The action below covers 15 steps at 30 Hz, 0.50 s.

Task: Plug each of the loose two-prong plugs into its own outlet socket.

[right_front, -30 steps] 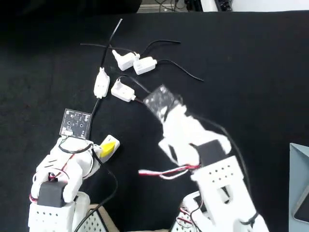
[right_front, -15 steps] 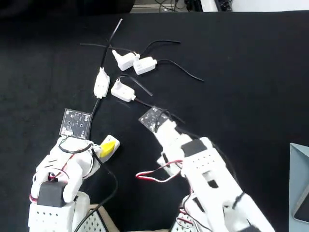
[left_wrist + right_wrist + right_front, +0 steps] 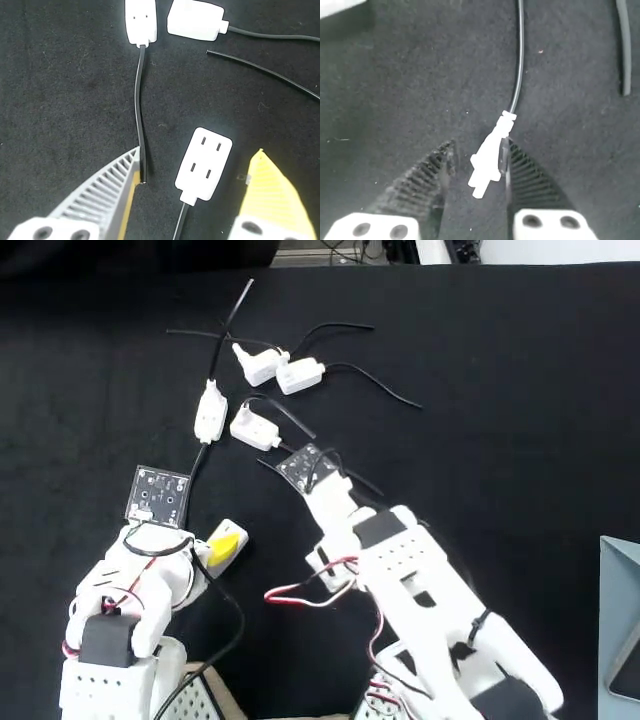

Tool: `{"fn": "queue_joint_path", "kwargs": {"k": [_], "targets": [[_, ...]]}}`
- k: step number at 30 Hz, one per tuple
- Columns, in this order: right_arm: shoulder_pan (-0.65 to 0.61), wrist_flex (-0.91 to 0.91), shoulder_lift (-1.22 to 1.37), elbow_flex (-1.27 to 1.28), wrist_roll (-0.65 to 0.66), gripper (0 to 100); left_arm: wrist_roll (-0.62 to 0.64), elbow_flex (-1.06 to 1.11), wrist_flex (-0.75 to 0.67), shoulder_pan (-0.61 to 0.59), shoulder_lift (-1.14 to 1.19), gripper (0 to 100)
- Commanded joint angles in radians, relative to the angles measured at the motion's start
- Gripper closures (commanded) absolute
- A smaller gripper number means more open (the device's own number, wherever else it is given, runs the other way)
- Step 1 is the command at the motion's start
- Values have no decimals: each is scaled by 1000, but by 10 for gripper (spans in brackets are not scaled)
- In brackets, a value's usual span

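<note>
**Right gripper** (image 3: 477,150): the jaws are parted and nothing is clamped. The two-prong plug (image 3: 489,162) lies on the black table (image 3: 395,75) between the two fingers. It rests against one finger, with a gap to the other.

**Axis:** the plug's long axis runs parallel to the fingers. The prongs point back toward the wrist, and the cable (image 3: 519,60) leaves past the fingertips. In the high view the right arm (image 3: 400,570) points toward about 11 o'clock. The plug is therefore judged to lie on the 11-to-5 line, with its prongs toward 5 o'clock.

**Coming move:** closing the jaws should pinch the plug across its width. The prongs face away from the sockets, so the plug will probably need turning after the lift.

**Outward, high view:**
- A white block (image 3: 255,428) sits near the right arm's tip, at 10 o'clock.
- A slim socket (image 3: 210,412) lies farther off, also at 10 o'clock.
- The left arm is at 9 o'clock, well apart, so the right arm is the nearer to the plug.

**Left gripper** (image 3: 198,150): the jaws are parted and straddle a four-slot outlet socket (image 3: 204,162) without gripping it.
</note>
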Motion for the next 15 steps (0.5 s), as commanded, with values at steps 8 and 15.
{"fn": "queue_joint_path", "kwargs": {"k": [8,15], "targets": [[94,-8,196,-131,-11,863,5,-7,-18,-5,-8,668],[106,-6,202,-139,-55,863,5,-7,-18,-5,-8,668]]}}
